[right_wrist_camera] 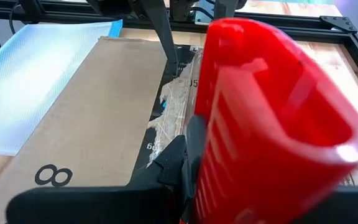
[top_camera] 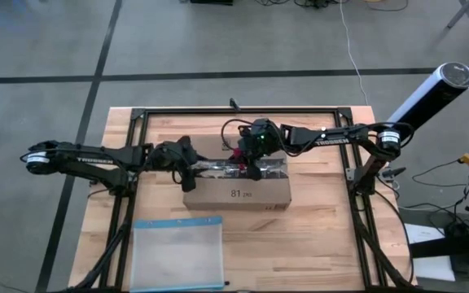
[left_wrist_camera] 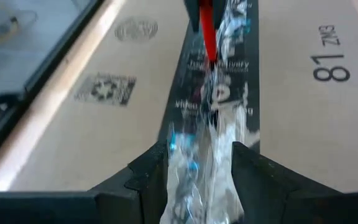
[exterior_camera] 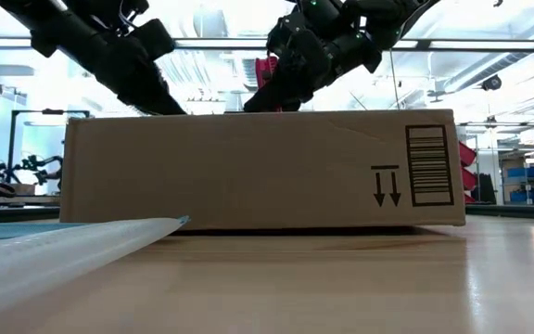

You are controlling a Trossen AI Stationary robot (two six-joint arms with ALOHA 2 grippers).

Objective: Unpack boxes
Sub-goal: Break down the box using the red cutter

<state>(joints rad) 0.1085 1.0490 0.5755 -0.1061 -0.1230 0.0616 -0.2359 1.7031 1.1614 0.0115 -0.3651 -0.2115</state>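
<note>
Left fingers: the left gripper point(left_wrist_camera: 201, 177) is open over a crumpled strip of clear tape point(left_wrist_camera: 216, 112) along the box's top seam; its two fingers point(left_wrist_camera: 151, 171) stand apart on either side of the strip.
Right fingers: the right gripper point(top_camera: 255, 159) clasps a red tool point(right_wrist_camera: 266, 118), which fills the middle and right of the right wrist view.
Tool tip: in the left wrist view the red point sits at top centre of the frame, down on the tape line.
Box point(top_camera: 236, 189): brown cardboard, flat on the table point(top_camera: 324, 236), at centre of the high view; flaps closed, "81" printed on top; arrows and a barcode at the right of its side in the low view.
Arms: the left enters from the frame's left, the right from its right; both meet over the box's top.
Pouch point(top_camera: 176, 252): clear with a blue edge, lower left of centre in the high view, just apart from the box.
</note>
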